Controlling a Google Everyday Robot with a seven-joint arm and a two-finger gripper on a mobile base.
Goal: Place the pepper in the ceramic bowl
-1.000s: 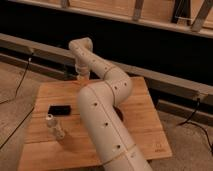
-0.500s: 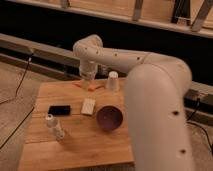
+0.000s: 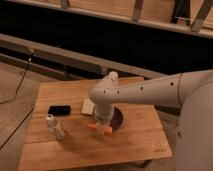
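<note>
Item: your tool (image 3: 101,125) (closed) is hovering low over the surface (image 3: 75,145), orange pepper (image 3: 93,127) held in it, ceramic bowl (image 3: 118,118) alongside.

The scene is dim and warm-toned, lit from above so the wooden table (image 3: 130,142) glows orange-brown while the background behind it sinks into near black. The white arm (image 3: 150,90) catches soft light. Everything looks blurry and grainy, edges smeared.
</note>
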